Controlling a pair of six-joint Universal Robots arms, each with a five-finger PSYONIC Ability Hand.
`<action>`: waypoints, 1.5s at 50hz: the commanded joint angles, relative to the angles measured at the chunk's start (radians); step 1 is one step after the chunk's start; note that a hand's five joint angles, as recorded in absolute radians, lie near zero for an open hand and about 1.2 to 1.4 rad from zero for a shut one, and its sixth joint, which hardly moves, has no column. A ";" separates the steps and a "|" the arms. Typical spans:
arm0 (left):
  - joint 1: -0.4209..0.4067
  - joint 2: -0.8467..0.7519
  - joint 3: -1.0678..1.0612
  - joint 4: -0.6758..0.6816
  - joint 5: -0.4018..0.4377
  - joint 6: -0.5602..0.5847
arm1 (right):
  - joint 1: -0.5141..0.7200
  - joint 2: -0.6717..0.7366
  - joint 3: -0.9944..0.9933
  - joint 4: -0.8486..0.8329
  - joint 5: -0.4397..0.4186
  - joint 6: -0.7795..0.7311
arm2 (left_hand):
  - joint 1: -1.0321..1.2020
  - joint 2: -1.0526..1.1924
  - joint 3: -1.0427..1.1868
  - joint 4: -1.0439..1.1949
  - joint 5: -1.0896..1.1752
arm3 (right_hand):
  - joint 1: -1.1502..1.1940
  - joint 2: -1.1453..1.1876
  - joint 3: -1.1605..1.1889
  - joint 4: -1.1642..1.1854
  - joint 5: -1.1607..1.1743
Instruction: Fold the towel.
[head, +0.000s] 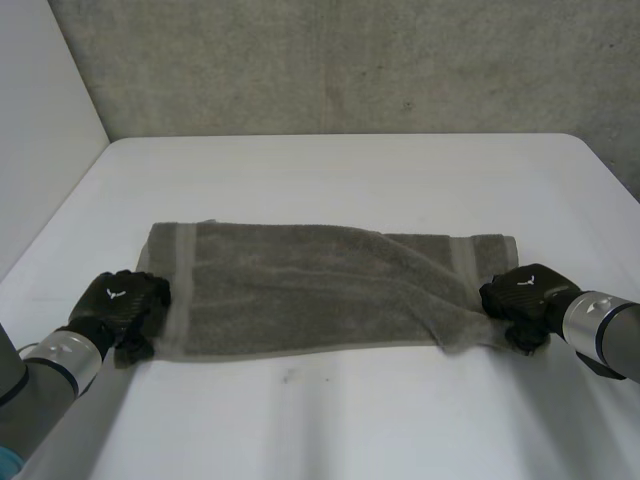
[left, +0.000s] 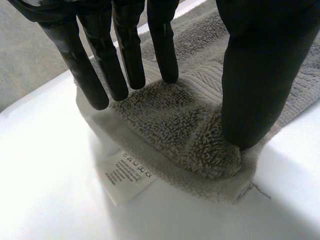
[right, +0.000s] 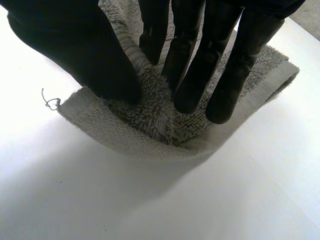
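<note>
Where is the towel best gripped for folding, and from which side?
By its two near corners, from the ends: the towel lies flat, its length across the table, putting one corner by the left hand and one by the right hand, which alone pinches yet.

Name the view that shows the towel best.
Head view: the whole towel lies spread out. The left wrist view gives the corner at the left hand, the right wrist view the corner pinched by the right hand.
</note>
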 joint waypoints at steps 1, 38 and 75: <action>0.000 0.005 0.018 0.000 -0.001 0.000 | 0.011 0.000 0.001 0.000 0.000 0.000 | 0.123 0.123 0.123 0.123 0.126 | 0.432 0.223 0.208 0.200 0.235; 0.030 0.328 -0.005 -0.243 0.008 -0.003 | -0.005 -0.160 -0.019 0.126 -0.006 0.003 | 0.804 0.804 0.804 0.804 0.806 | 0.432 0.223 0.208 0.200 0.235; -0.166 -0.036 0.804 -0.258 -0.189 -0.108 | 0.113 -0.021 -0.490 -0.165 0.167 0.228 | 0.804 0.804 0.804 0.804 0.806 | 0.432 0.223 0.208 0.200 0.235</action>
